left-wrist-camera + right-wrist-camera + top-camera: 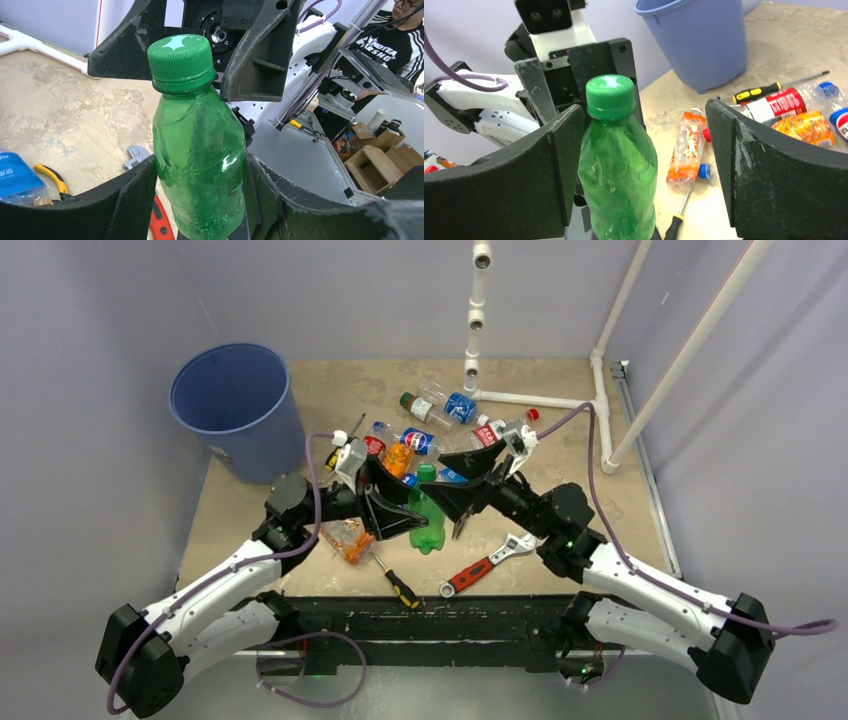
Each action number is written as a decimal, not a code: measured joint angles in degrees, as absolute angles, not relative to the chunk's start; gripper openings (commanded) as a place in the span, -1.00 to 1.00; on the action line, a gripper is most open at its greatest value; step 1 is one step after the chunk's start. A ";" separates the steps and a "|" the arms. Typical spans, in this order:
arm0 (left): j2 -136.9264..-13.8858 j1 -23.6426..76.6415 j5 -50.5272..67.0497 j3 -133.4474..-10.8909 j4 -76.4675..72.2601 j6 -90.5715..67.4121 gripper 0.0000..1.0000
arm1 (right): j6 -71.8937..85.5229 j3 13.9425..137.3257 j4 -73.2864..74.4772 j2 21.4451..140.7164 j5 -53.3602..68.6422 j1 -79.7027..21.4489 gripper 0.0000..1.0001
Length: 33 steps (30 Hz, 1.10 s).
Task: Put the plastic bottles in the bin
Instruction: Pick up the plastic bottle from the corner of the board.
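Quick look at the containers first. The round blue plastic bin (255,445) stands upright at the far left corner of the beige tabletop (330,380), and what shows of its inside from above is plain blue. The small green plastic bottle (197,150) with the green screw cap is not in it; it's over the middle of the tabletop between the 2 arms, well apart from the bin. Can't tell if there's any liquid in it. The left pincer (200,175) is clamped on the bottle's body, both black pads touching it. The right pincer (645,110) is spread wide, with the bottle against 1 finger and the other finger well clear. The other plastic bottles (455,407) lie on the tabletop behind and under the arms. I count about 8, some half hidden, 2 of them orange, and 1 of those is the crushed orange bottle (350,538) beside the left arm. Tools: 2 yellow-and-black screwdrivers (397,583), 1 red-handled wrench (483,567), 1 pair of yellow-handled pliers (50,176).
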<state>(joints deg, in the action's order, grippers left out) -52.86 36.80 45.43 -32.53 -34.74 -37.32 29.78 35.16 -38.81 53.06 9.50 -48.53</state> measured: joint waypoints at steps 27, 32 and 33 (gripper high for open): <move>-49.82 36.80 44.12 -30.94 -41.47 -38.65 -0.93 | 26.09 22.33 -26.33 33.63 13.08 -48.53 0.98; -49.82 36.77 44.12 -30.55 -42.92 -39.64 -0.93 | 26.37 22.33 -31.79 38.22 16.45 -48.69 0.98; -49.87 36.77 44.12 -30.39 -43.13 -39.77 -0.93 | 26.50 22.33 -33.01 39.27 17.34 -48.75 0.97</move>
